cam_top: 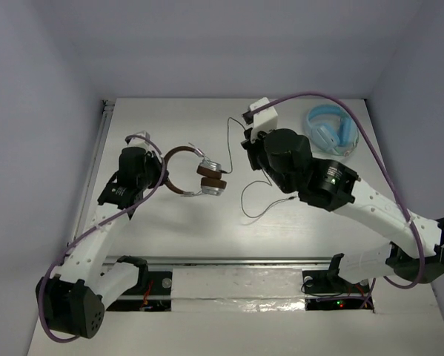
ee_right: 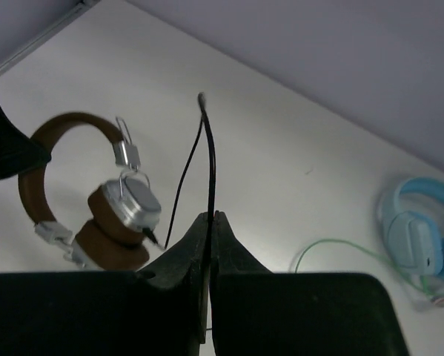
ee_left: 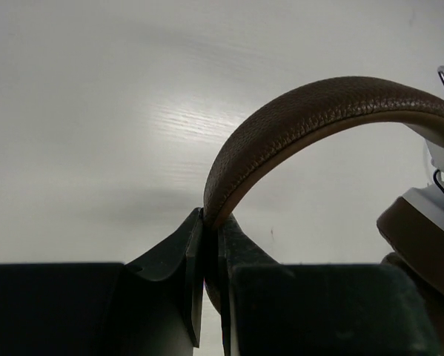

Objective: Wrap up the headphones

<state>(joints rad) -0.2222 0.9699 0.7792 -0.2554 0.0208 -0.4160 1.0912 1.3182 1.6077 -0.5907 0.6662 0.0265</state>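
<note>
Light blue headphones (cam_top: 327, 135) with pale green cable (ee_right: 333, 242) at white table's (cam_top: 177, 119) far-right corner

Two arms, same build. The left arm (cam_top: 95, 248) is white shells between chunky black joints, ending in a rounded black base (cam_top: 70, 308). A purple cable (cam_top: 84, 233) trails along it in loose loops. The right arm (cam_top: 377, 211) matches: white links, black joints, a second cable (cam_top: 370, 141) in purple too, and a tiny green light (cam_top: 331, 180) on one black housing. There's a white boxy block (cam_top: 262, 115) at its wrist. Left gripper (ee_left: 210, 222): matte black fingers tapering to thin tips. Right gripper (ee_right: 209, 219): the same, black and wedge-shaped.
</note>
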